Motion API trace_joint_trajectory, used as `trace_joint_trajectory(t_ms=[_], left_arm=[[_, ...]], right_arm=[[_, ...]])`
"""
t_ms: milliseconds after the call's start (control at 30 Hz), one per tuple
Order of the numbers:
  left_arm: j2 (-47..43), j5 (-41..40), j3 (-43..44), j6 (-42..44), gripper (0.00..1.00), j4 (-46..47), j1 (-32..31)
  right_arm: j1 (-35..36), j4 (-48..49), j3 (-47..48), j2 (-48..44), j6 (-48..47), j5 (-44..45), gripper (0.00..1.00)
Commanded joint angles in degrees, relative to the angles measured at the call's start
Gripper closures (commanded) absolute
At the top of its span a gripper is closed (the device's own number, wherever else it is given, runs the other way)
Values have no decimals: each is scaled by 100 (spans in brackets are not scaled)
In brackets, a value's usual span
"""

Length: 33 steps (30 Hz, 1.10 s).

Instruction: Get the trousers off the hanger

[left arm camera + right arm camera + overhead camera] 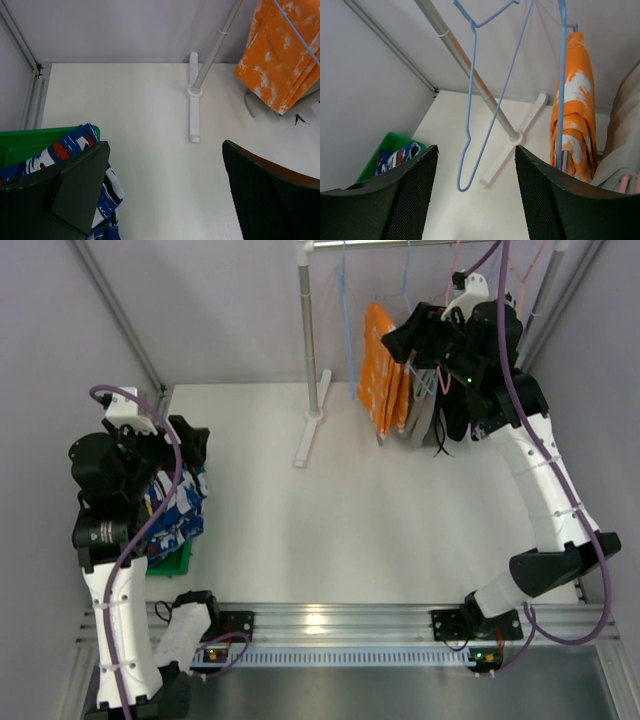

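The blue trousers with white pattern (pixel 175 505) lie bunched in a green bin (pixel 170 562) at the left edge of the table. They also show in the left wrist view (pixel 107 192). My left gripper (pixel 190 445) is open and empty just above them (pixel 165 165). The orange trousers (pixel 385 380) hang from a blue hanger (pixel 562 85) on the rack. The grey trousers (pixel 425 418) hang right beside them. My right gripper (pixel 410 335) is raised next to the orange trousers (pixel 572 110). It is open and empty (pixel 476 165).
The rack's pole (pixel 310 330) stands on a white foot (pixel 312 430) at the back of the table. An empty blue hanger (pixel 480 100) hangs on the rail in front of my right gripper. Grey walls close the back and both sides.
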Motion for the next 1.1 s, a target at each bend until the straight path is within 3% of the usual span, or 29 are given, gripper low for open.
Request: trace_joint_trajectory(t_ms=[0,167,400,867,1067], left_arm=[[-35,-55,-82,68,1,347,19],[-9,-11,-74,-2,1,409,1],[-44,-19,-91,-108,1,532,19],[-70,-133,-91,-178,1,558,19],[-150,-195,-135,-143,1,523,19]], right_arm=[[-73,467,242,-247,138,-397,38],[-188,941,-30,-457,393,-716,37],[-188,414,453,-133,147,225,36],[-196,72,919,851,331,339,38],[-240,229,928,983,717,-28,56]])
